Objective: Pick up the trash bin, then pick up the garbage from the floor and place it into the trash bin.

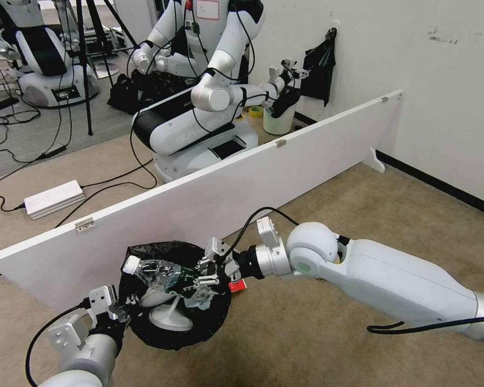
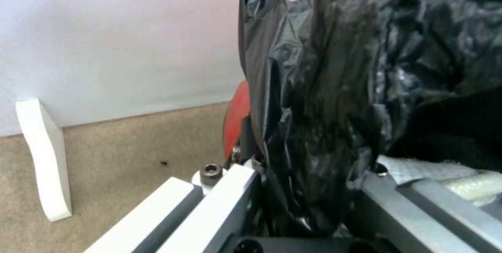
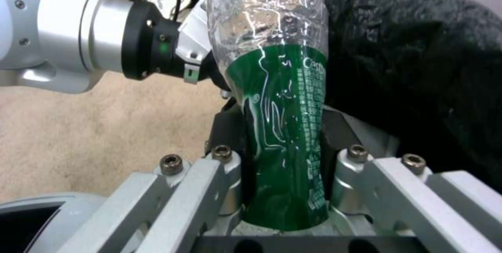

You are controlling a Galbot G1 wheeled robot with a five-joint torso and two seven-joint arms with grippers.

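- The left gripper (image 1: 125, 307) sits nearest the camera at the lower left of the head view, its jaws closed over the rim of the trash bin (image 1: 145, 328); in the left wrist view the black liner (image 2: 335, 100) is pinched between the 2 fingers (image 2: 225, 202), with a strip of the red bin wall (image 2: 236, 119) beside it.
- The trash bin is held off the tan carpet (image 1: 306, 333), tilted so its mouth faces the camera; something white (image 1: 169, 317) lies inside it.
- The right gripper (image 1: 205, 280) reaches in from the right, over the bin's mouth, its jaws closed on the bottle (image 1: 158, 270).
- The bottle is clear and crumpled, with a green label and a white cap; it lies across the bin's opening with the cap toward the left. In the right wrist view the label end (image 3: 282, 155) is clamped between the 2 fingers (image 3: 219, 182), the clear neck pointing away.
- A low white partition board (image 1: 285, 177) stands on the floor just behind the bin.
- Beyond the board, another white robot (image 1: 199, 107) stands beside a white bin with a black liner (image 1: 278, 118), near the wall.
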